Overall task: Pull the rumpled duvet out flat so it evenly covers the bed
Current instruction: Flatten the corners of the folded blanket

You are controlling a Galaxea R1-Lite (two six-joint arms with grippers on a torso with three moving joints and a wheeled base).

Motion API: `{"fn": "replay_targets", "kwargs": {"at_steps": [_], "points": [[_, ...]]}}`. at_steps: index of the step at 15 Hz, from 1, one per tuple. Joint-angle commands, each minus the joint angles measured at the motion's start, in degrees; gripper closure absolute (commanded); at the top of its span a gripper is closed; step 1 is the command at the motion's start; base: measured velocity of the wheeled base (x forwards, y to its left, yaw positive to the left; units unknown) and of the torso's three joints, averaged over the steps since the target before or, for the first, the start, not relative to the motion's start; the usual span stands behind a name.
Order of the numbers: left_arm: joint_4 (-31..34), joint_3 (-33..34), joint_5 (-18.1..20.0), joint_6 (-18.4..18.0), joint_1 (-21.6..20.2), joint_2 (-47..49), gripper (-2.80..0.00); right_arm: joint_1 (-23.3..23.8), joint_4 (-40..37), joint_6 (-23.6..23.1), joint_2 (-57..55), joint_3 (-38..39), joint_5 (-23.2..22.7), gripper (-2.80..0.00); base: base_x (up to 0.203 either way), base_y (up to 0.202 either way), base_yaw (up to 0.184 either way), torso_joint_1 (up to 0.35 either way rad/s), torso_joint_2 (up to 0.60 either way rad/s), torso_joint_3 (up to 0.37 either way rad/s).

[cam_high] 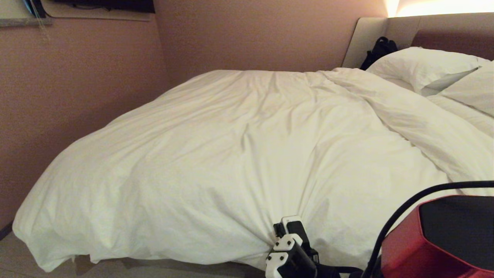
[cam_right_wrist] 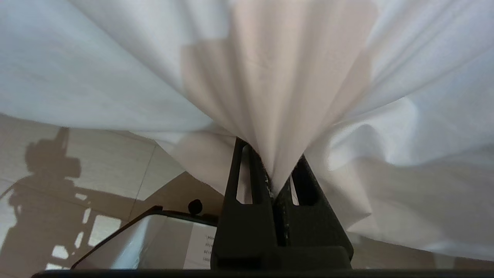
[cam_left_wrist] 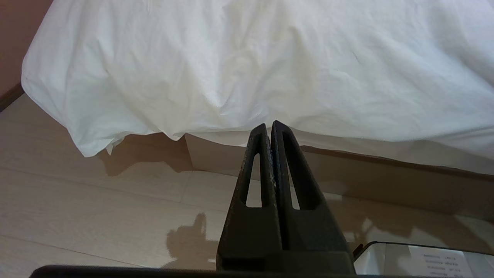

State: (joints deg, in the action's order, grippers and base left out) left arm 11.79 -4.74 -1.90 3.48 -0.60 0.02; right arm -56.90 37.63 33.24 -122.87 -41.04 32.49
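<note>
Bed (cam_high: 401,33) sits in a corner against pinkish-brown walls (cam_high: 77,88) on a pale wood-look floor (cam_left_wrist: 96,208), padded headboard at far right with pillows (cam_high: 420,63) and a black bag (cam_high: 380,50) beside them; no containers in view. Duvet (cam_high: 239,154) covers most of the mattress, creased, near edge hanging over the bed's side toward the floor, a thick fold running diagonally on the pillow side. Right gripper (cam_right_wrist: 276,181) has its fingers clamped on a bunched pinch of the duvet's near edge, cloth fanning out taut from the grip; left gripper (cam_left_wrist: 269,127) is low near the floor just short of the hanging edge, fingers pressed together on nothing.
</note>
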Motion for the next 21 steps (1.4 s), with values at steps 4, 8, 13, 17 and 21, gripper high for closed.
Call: {"fn": "replay_targets", "kwargs": {"at_steps": [4,8,13,17,21], "points": [[0.1,0.0,0.0,0.0,0.0,0.0,0.00,-2.7,2.6,0.1,0.9,1.9,-0.1,0.00,0.000,0.000,0.000,0.000,0.00,0.000],[0.1,0.0,0.0,0.0,0.0,0.0,0.00,-4.0,2.7,0.3,0.4,2.5,-0.3,0.00,0.000,0.000,0.000,0.000,0.00,0.000],[0.1,0.0,0.0,0.0,0.0,0.0,0.00,-4.0,2.7,0.3,-0.5,2.2,-0.3,0.00,0.000,0.000,0.000,0.000,0.00,0.000],[0.1,0.0,0.0,0.0,0.0,0.0,0.00,-4.0,3.3,0.2,-0.9,2.1,-0.1,-2.80,0.000,0.000,0.000,0.000,0.00,0.000],[0.1,0.0,0.0,0.0,0.0,0.0,0.00,-4.1,4.7,-0.2,-0.4,3.1,-0.1,-2.80,0.000,0.000,0.000,0.000,0.00,0.000]]}}
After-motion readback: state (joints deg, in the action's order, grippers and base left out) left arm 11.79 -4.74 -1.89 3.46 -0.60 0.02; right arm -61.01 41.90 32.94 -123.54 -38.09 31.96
